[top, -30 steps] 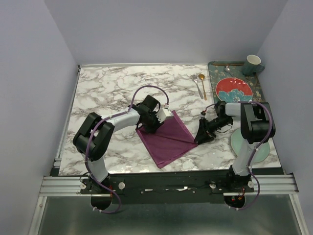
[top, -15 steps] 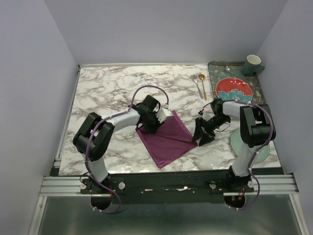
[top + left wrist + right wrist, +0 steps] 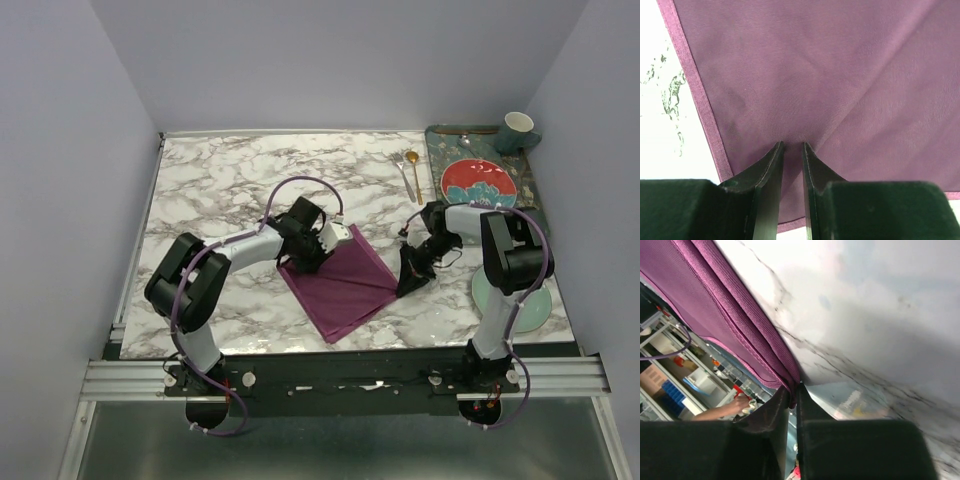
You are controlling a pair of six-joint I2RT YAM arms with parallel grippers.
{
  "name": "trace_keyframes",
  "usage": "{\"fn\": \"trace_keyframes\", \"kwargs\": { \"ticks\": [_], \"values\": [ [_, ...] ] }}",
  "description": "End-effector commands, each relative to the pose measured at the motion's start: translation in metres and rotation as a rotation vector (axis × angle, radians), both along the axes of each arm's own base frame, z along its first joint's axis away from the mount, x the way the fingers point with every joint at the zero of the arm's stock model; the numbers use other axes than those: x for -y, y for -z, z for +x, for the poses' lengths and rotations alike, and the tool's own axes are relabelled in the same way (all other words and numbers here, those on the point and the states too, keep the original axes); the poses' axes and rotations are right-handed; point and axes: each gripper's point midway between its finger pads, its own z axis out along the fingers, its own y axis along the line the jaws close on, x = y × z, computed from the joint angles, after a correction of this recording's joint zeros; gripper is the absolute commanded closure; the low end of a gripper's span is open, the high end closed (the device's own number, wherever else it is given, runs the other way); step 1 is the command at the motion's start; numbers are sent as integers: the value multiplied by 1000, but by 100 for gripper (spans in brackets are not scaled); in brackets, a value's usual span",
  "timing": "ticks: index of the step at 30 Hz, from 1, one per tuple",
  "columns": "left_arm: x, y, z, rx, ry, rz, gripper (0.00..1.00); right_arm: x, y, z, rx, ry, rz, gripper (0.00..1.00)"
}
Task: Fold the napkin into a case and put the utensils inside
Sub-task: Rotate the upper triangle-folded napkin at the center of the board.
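Left end effector [image 3: 792, 145], nearly closed, rests on the napkin [image 3: 345, 285] to anchor it mid-table [image 3: 220, 180]. The right end effector [image 3: 791, 389], jaws narrow, grips the napkin's right corner, probably for folding across.

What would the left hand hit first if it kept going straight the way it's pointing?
The napkin: the left hand is resting on it, so going on would likely just press cloth onto the table.
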Motion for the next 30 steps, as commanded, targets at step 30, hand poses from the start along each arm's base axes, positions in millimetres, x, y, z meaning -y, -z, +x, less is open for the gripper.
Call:
{"fn": "trace_keyframes", "kwargs": {
  "ticks": [30],
  "values": [
    [27, -52, 98, -7, 276, -231, 33, 0, 4, 30, 198, -366, -35, 99]
  ]
}}
